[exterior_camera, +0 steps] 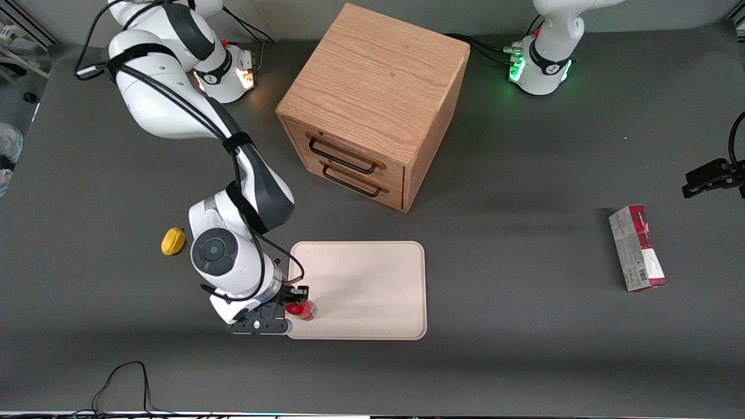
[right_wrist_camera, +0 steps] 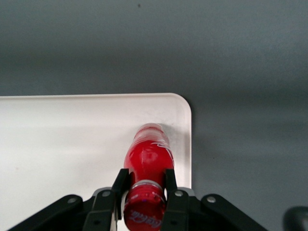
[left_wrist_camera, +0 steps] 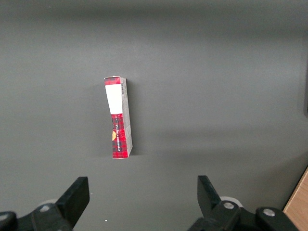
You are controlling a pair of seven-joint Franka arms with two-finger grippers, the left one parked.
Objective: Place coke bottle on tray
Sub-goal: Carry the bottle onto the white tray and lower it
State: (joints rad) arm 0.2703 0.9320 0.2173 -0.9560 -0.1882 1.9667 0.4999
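The coke bottle (exterior_camera: 302,309) is a small glossy red bottle with a red cap. It stands at the corner of the beige tray (exterior_camera: 372,279) that is nearest the front camera and toward the working arm's end. My gripper (exterior_camera: 295,302) is shut on the bottle's neck just under the cap. In the right wrist view the bottle (right_wrist_camera: 147,159) sits between the two black fingers (right_wrist_camera: 120,182), its base over the tray (right_wrist_camera: 72,144) close to the rounded corner. I cannot tell whether the base touches the tray.
A wooden drawer cabinet (exterior_camera: 372,105) stands farther from the front camera than the tray. A yellow lump (exterior_camera: 173,241) lies beside my arm. A red-and-grey carton (exterior_camera: 637,248) lies toward the parked arm's end; it also shows in the left wrist view (left_wrist_camera: 118,118).
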